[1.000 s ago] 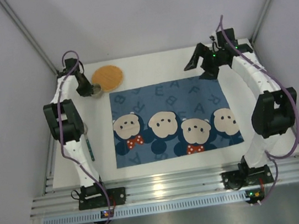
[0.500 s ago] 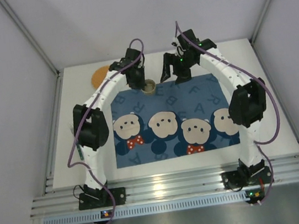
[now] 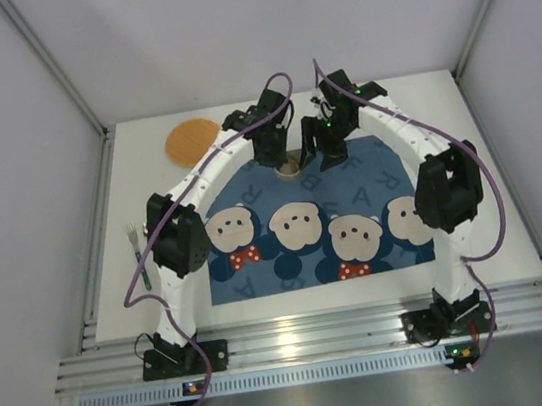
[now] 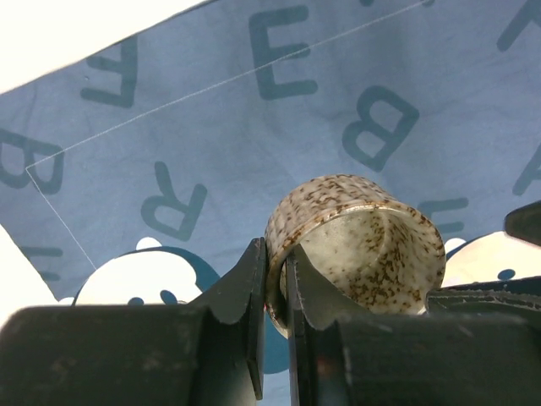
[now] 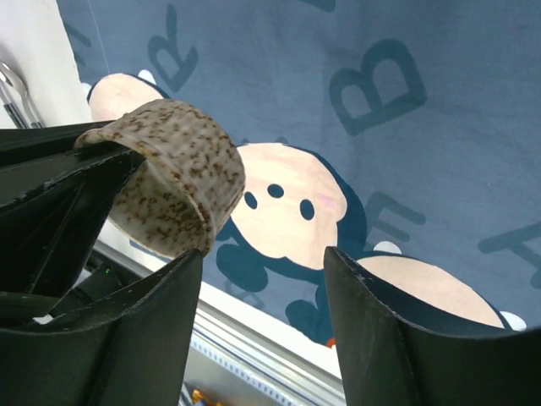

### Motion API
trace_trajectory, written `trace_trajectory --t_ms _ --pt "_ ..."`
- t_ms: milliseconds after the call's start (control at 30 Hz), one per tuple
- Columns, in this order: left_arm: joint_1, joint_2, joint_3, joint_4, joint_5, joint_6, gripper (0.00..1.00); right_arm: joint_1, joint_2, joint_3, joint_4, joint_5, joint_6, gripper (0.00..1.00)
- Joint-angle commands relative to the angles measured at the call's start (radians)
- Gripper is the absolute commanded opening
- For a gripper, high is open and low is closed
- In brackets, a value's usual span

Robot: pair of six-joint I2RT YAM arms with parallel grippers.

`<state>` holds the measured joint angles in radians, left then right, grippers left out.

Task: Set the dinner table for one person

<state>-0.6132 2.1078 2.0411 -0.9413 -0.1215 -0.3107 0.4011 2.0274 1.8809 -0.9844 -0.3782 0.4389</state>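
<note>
My left gripper [image 3: 277, 154] is shut on the rim of a brown-speckled ceramic cup [image 3: 287, 167], one finger inside and one outside, as the left wrist view shows for the gripper [image 4: 275, 279] and the cup [image 4: 359, 241]. The cup hangs tilted over the back middle of the blue bear-printed placemat [image 3: 350, 187]. My right gripper [image 3: 329, 149] is open and empty just right of the cup. In the right wrist view its jaws [image 5: 264, 254] stand wide, with the cup [image 5: 173, 173] at their left. The white dinner table [image 3: 152, 184] lies under everything.
An orange round disc [image 3: 194, 140] lies at the table's back left. A fork [image 3: 134, 244] lies on the white table left of the placemat. Grey walls enclose the table on three sides. An aluminium rail [image 3: 300, 340] runs along the near edge.
My left gripper carried the cup from the back left, beside the orange disc, rightwards to the back middle of the placemat. My right gripper swung left from the back right and stands next to it.
</note>
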Motion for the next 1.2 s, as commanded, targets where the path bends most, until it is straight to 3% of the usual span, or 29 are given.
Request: trace_trajectory --t_ms 0,433,533,567,633,767,867,933,1033,1167 --pt "-0.056 -0.020 0.109 0.013 0.057 -0.039 0.00 0.022 -0.024 -0.026 0.023 0.061 -0.011 0.59" --pt "-0.115 0.006 0.128 -0.019 0.016 -0.010 0.00 0.022 -0.039 -0.052 0.056 0.073 0.008 0.54" --pt "-0.115 0.001 0.140 -0.021 0.019 -0.010 0.00 0.022 -0.038 -0.066 0.061 0.085 0.011 0.30" --pt "-0.117 0.003 0.142 -0.022 0.019 -0.010 0.00 0.022 -0.038 -0.071 0.061 0.091 0.014 0.13" --pt "-0.117 0.001 0.142 -0.025 0.003 -0.010 0.00 0.024 -0.038 -0.080 0.062 0.099 0.012 0.00" --pt "-0.115 0.009 0.136 -0.039 -0.036 -0.010 0.45 0.022 -0.042 -0.086 0.067 0.113 0.011 0.00" --pt "-0.114 0.012 0.137 -0.044 -0.072 -0.014 0.59 0.021 -0.041 -0.080 0.069 0.120 0.004 0.00" --pt "-0.103 0.012 0.136 -0.047 -0.086 -0.019 0.79 0.012 -0.035 -0.071 0.067 0.124 -0.003 0.00" --pt "-0.071 0.003 0.131 -0.047 -0.092 -0.027 0.90 -0.025 -0.030 -0.068 0.064 0.133 -0.009 0.00" --pt "0.007 -0.035 0.085 -0.034 -0.103 -0.067 0.94 -0.109 -0.013 -0.063 0.040 0.177 -0.014 0.00"
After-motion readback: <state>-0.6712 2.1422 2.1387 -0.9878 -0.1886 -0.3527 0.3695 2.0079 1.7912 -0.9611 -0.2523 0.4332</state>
